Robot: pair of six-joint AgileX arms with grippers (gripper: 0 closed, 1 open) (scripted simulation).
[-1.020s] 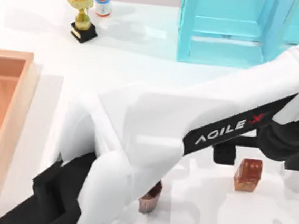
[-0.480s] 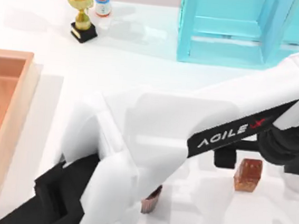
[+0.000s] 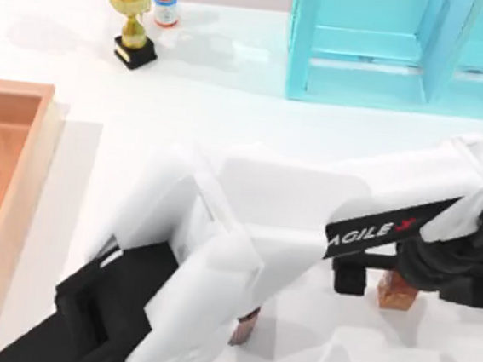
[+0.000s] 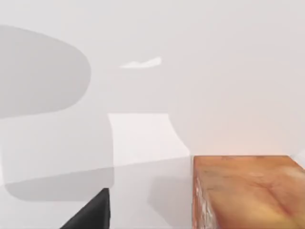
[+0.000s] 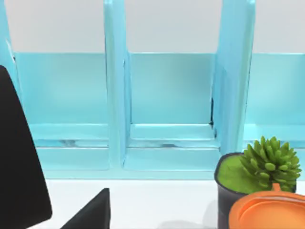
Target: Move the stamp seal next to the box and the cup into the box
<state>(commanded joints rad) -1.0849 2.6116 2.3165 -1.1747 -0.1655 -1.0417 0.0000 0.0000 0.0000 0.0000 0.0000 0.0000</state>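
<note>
Our left gripper [image 3: 399,277] hovers right over the stamp seal [image 3: 396,292]; can't tell the jaws' state. We should centre it between them, upright, before pinching.

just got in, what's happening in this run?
The left arm reaches over to the top view's right, its gripper low over the stamp seal, apparently going for a grasp; whether it has closed is hidden. The left arm stretches across the middle of the table, partly covering the cup. The box sits at the left edge, with neither piece in it.
</note>
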